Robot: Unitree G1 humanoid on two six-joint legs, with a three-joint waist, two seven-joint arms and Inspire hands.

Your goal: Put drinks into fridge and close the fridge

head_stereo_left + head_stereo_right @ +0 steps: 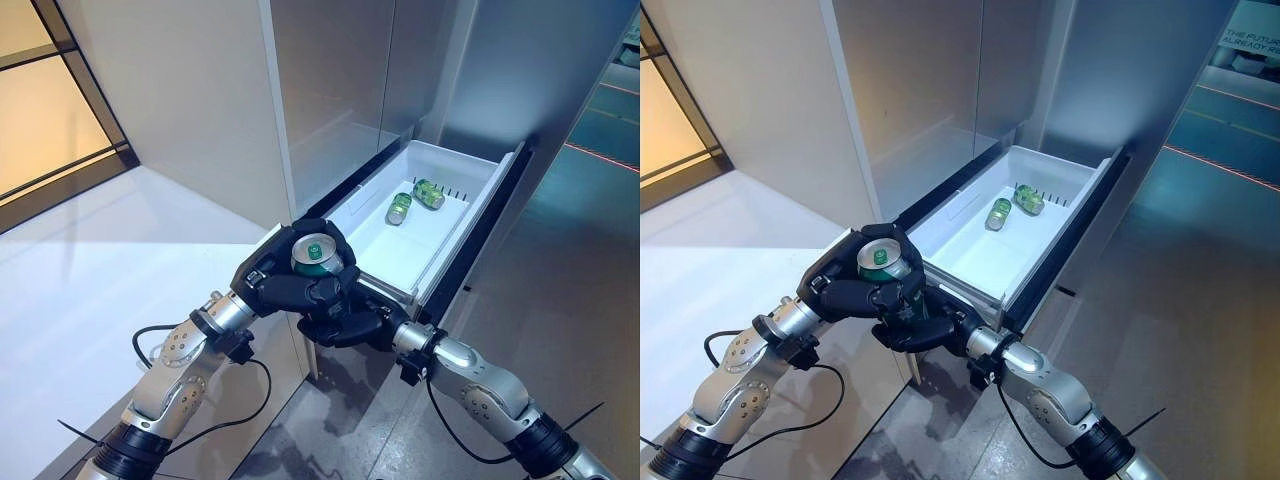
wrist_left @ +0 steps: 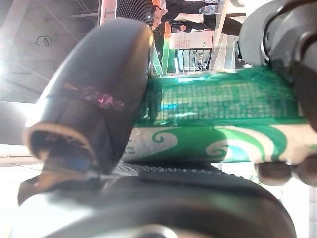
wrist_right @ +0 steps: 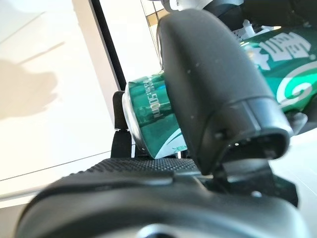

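Observation:
A green can point(image 1: 317, 252) stands upright between both hands, just in front of the near left corner of the open white fridge drawer point(image 1: 404, 262). My left hand point(image 1: 277, 287) is curled round it from the left, its thumb point(image 2: 99, 99) across the can point(image 2: 218, 119). My right hand point(image 1: 352, 326) is open at the can from below and the right, its thumb point(image 3: 213, 84) over the can point(image 3: 148, 111). Green cans point(image 1: 399, 208) lie on their sides at the drawer's far end.
The drawer sticks out of a tall grey fridge point(image 1: 330, 90), with its dark front panel point(image 1: 480, 250) on the right. A white counter point(image 1: 90, 260) lies to the left. Grey floor point(image 1: 570, 300) lies to the right of the drawer.

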